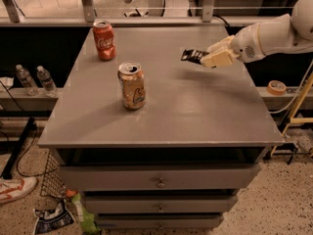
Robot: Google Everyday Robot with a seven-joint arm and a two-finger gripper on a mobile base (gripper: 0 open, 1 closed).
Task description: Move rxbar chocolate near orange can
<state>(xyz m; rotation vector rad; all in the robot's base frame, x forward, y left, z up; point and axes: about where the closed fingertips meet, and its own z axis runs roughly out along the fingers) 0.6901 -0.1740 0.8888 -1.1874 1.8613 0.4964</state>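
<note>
Grey cabinet top (195, 116): gripper (205, 58) is hanging over the right edge toward the back corner, jaws pinching the rxbar chocolate (190, 56), seemingly off the surface; carry step is running, next calling for a sweep left and frontward to the orange can (132, 86) standing nearer the left edge.

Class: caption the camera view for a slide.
Cream gripper grips dark-wrapped rxbar chocolate, well apart from pale orange can on grey table.

Smooth white arm (274, 33) — cream hand (208, 58) above table (195, 111)
</note>
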